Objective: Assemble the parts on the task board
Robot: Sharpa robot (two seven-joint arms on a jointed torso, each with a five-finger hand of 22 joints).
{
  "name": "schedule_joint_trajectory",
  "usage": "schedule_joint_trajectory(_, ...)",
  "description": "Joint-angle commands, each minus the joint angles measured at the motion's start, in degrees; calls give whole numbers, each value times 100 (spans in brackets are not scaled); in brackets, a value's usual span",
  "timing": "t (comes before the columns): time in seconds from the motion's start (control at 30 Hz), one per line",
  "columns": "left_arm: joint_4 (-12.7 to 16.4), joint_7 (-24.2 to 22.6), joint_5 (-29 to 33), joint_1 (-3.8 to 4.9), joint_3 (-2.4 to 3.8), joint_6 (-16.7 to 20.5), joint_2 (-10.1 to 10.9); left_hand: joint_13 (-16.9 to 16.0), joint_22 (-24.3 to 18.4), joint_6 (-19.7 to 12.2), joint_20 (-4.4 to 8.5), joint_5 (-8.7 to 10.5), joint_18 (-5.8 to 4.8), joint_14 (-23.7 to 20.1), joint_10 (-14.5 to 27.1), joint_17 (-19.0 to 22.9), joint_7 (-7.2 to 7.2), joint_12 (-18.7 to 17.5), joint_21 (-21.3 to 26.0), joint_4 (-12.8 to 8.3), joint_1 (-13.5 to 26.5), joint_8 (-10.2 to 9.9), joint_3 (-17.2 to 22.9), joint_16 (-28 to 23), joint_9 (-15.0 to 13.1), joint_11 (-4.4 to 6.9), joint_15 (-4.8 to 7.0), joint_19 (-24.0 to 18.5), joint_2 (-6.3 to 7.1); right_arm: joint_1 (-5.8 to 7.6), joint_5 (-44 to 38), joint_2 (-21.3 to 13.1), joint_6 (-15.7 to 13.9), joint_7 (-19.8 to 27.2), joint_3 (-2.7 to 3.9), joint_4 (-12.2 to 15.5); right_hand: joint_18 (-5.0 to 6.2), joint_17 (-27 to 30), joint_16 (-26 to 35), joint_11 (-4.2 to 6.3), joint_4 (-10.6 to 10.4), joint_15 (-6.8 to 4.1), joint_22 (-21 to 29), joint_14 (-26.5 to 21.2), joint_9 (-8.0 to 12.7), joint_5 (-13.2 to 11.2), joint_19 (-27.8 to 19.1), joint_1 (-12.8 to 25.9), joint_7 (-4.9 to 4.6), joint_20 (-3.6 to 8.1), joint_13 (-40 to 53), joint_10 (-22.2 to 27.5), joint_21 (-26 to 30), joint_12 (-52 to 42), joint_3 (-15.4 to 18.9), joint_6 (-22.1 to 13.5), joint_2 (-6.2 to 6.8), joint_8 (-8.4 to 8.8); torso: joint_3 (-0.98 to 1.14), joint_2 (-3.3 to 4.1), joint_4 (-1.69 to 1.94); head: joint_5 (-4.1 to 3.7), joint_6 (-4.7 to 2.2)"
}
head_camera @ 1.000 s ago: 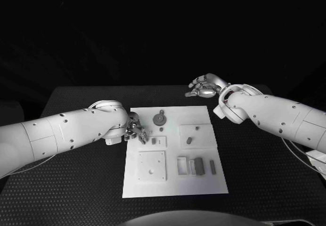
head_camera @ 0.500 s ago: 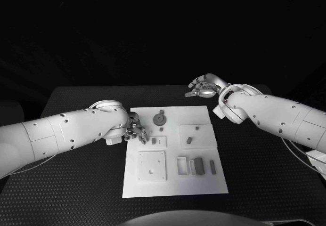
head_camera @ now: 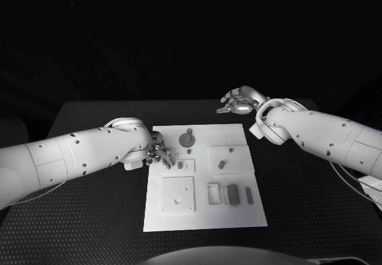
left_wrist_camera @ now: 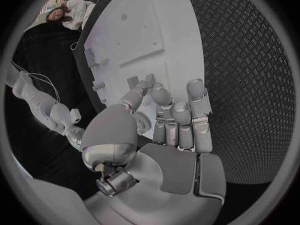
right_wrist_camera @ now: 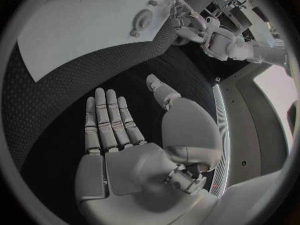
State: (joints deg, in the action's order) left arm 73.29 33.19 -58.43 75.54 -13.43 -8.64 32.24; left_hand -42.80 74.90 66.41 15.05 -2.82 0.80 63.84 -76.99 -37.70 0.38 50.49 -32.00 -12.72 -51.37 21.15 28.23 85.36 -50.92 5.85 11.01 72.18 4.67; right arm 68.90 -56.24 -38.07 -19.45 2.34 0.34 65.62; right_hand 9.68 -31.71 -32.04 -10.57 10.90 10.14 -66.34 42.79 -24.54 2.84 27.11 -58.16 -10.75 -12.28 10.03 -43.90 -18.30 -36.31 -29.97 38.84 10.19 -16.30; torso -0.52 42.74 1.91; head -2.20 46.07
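The white task board (head_camera: 203,218) lies in the middle of the black table. On it are a round grey wheel-like part (head_camera: 187,138), a small upright piece (head_camera: 221,163), a grey block (head_camera: 233,195) beside a white bracket (head_camera: 214,194), a slim piece (head_camera: 249,194) and a square plate (head_camera: 178,194). My left hand (head_camera: 159,154) is at the board's left edge, its fingers curled close to a small part (head_camera: 185,164), with nothing in its grasp (left_wrist_camera: 178,125). Beyond the board's far right corner my right hand (head_camera: 241,102) hovers over the table, its palm (right_wrist_camera: 125,150) bare and its fingers straight.
Black textured tabletop (head_camera: 310,187) surrounds the board on all sides. The right wrist view shows the board (right_wrist_camera: 81,30), the wheel-like part (right_wrist_camera: 142,21) and my left hand (right_wrist_camera: 187,20) at the board's edge.
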Motion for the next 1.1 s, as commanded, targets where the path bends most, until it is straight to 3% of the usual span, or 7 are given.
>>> schedule_joint_trajectory(0.03, 44, -43, 76, -19, -8, -35, -16, 7, 119, 41, 79, -14, -11, 11, -30, -9, 0, 4, 16, 34, 52, -9, -2, -22, -8, -8, 35, 21, -19, -4, -14, 2, 72, 50, 1, 7, -101, -10, 32, 1, -41, 3, -11, -53, 11, 2, -35, -39, -322, -6, -12, 47, 42, -25, -4, -39, 7, -19, 0, -1, 1, -1, 3)
schedule_joint_trajectory(0.53, 28, -45, 77, -19, -8, 6, -10, 13, 117, 36, 80, -10, -7, 11, -32, -10, 1, -1, 23, 103, 131, -21, -26, -28, -11, -9, 37, 21, 21, -9, -14, 2, 82, 48, 1, 9, -133, 39, 146, -15, -60, 48, -83, -138, 21, 2, -98, -48, -326, -3, -56, 84, 82, -13, -9, -61, 15, -28, 2, 1, 0, 1, 1)
schedule_joint_trajectory(1.1, 0, -52, 81, -19, -8, 33, 16, 11, 115, -5, 86, 6, 9, -6, -19, -20, 10, -8, 46, 382, 497, -54, -106, -33, -29, -15, 35, 8, 159, -9, -14, -4, 107, 45, 1, 7, -177, 127, 291, -39, -86, 105, -171, -227, 35, 3, -188, -53, -336, -2, -118, 132, 138, 18, -14, -98, 23, -35, 0, 1, 1, 5, -6)
